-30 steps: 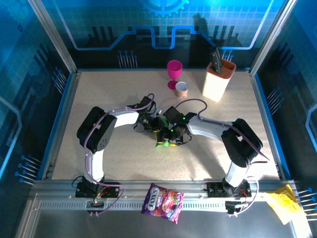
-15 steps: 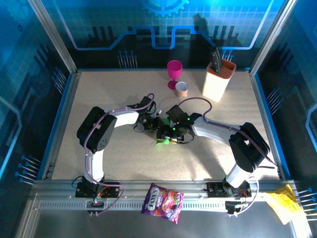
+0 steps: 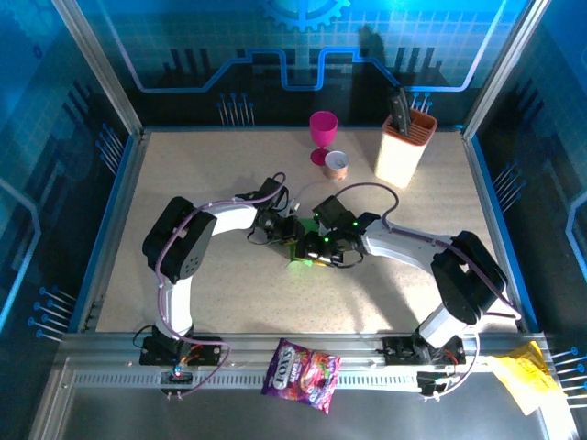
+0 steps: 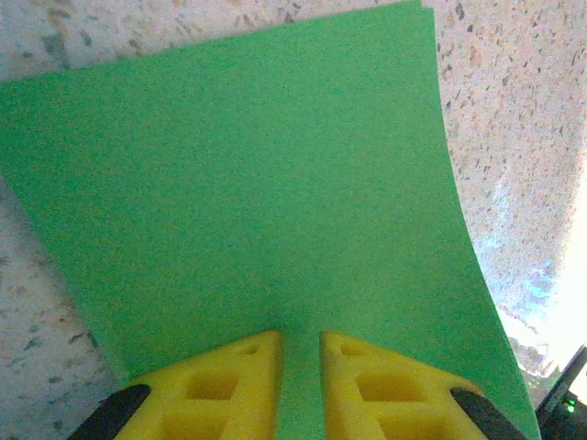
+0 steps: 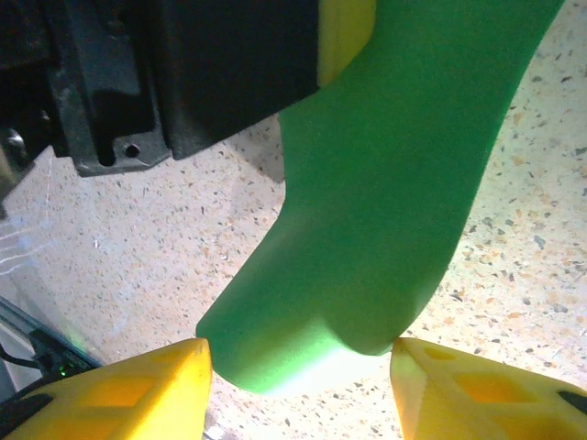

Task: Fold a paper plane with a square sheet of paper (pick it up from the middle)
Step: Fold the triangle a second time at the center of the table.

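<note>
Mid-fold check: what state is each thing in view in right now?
Bright green square sheet of paper: curled over, pressed down by the left fingertips.
Left hand: shut, pressing on the sheet.
Right hand: open, straddling the curl.
Pink plastic goblet: upright.
Small copper cup: upright.
Cream knife block: upright, handle sticking out.
Purple printed snack bag: lying flat.
Yellow paper: crumpled.

1. Pink goblet (image 3: 322, 129), upright, far side of the speckled table (image 3: 183, 174).
2. Small copper-toned cup (image 3: 337, 165), just beside the goblet's foot.
3. Cream and orange knife block (image 3: 404, 147), black handles sticking out, right of the cups.
4. Purple snack bag (image 3: 301, 374) on the near metal rail (image 3: 110, 367).
5. Crumpled yellow paper (image 3: 519, 378), near right corner.
</note>
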Robot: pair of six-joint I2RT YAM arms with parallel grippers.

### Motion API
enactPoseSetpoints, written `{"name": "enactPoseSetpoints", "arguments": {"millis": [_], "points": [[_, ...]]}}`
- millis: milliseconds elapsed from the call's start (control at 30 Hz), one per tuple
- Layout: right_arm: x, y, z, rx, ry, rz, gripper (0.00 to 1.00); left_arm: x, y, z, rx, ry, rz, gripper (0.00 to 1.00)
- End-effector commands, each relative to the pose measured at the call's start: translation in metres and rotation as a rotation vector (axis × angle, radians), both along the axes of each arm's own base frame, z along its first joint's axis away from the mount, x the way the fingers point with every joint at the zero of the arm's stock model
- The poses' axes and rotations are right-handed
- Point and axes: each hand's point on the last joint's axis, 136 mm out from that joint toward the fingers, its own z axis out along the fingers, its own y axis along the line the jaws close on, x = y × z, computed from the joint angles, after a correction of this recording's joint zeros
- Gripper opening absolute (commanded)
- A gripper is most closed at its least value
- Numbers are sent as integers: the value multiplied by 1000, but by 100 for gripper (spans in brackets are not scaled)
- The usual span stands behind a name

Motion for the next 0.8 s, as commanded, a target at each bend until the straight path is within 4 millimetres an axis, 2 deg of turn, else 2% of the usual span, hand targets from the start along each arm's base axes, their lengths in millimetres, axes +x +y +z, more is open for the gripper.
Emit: {"name": "enactPoseSetpoints", "arguments": {"millis": [0,300,400,533,600,667,767], "points": [[3,-1,0,38,2,-18,57,-11,8,-21,48,65,-12,21],[7,-6,0,98,-39,-57,48,-11,8,-22,48,66,-10,21],[10,-9,4,131,-62,-75,49,-10,8,-21,51,63,-15,21],[13,-7,9,168,-74,-65,59,-9,7,-21,50,63,-15,21],[14,-5,11,176,-79,-59,59,-9,7,-21,51,63,-15,21],[13,-5,13,184,-88,-56,56,-9,7,-22,50,64,-12,21],[13,-6,13,187,-91,-59,45,-9,7,-23,51,67,-13,21]]}}
